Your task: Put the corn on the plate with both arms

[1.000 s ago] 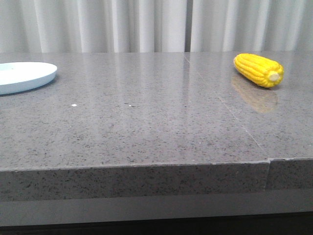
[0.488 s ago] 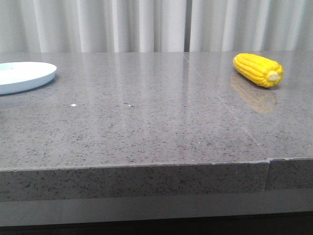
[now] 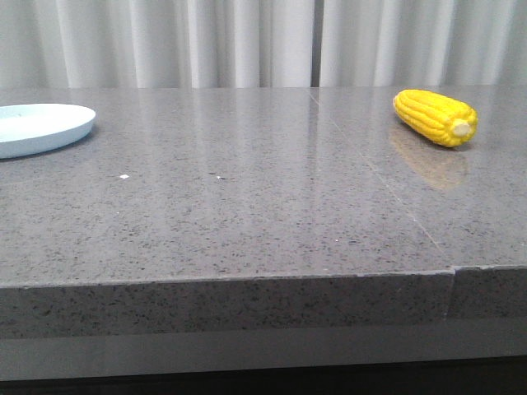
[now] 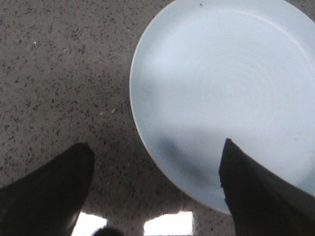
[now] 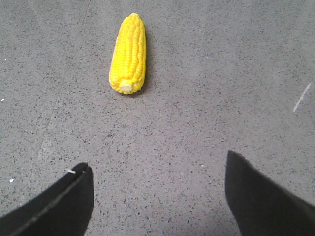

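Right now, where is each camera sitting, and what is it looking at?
Front view: low at the table edge, facing forward toward curtains; plate far left, corn far right; no robot parts show.
Left wrist view: on the left arm, looking down at the plate; the open left gripper shows.
Right wrist view: on the right arm, looking down at the corn; the open right gripper shows.
Shared: front and left wrist see the plate; front and right wrist see the corn.
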Tool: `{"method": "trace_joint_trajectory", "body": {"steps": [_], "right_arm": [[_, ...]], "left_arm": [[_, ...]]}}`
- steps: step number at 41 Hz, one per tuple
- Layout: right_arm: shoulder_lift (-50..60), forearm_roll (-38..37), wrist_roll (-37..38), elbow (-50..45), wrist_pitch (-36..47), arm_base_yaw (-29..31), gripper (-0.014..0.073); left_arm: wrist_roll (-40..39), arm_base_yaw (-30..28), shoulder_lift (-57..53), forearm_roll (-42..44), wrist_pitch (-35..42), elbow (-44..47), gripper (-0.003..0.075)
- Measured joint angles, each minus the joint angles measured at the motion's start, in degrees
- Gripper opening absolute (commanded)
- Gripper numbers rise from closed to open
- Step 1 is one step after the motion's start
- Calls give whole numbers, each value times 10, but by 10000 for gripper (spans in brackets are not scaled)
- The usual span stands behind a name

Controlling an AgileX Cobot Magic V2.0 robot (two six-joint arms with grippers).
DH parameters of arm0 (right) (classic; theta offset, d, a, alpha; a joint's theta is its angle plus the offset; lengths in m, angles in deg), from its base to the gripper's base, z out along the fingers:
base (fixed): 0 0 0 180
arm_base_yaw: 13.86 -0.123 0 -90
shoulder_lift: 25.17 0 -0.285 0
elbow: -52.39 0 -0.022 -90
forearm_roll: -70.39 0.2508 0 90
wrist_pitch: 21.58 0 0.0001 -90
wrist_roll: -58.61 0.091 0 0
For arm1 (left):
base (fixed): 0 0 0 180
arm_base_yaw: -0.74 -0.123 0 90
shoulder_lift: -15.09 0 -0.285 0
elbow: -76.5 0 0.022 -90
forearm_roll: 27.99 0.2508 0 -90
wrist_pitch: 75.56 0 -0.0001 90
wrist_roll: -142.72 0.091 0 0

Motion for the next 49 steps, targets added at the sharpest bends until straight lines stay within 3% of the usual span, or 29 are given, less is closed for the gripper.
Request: {"method": "trace_joint_trajectory", "body": {"steps": [19,23,32,49], "right_arm": [[0,0,0,0,0,0,579],[0,0,0,0,0,0,579],[0,0,0,0,0,0,579],[0,0,0,0,0,0,579]], "left_arm": [[3,0,138,-28,28,-75,377],[2,0,143,-28,35,-79,281],[3,-1,143,-28,39,-79,-21],[3,10,112,-67,34,-79,-20]]}}
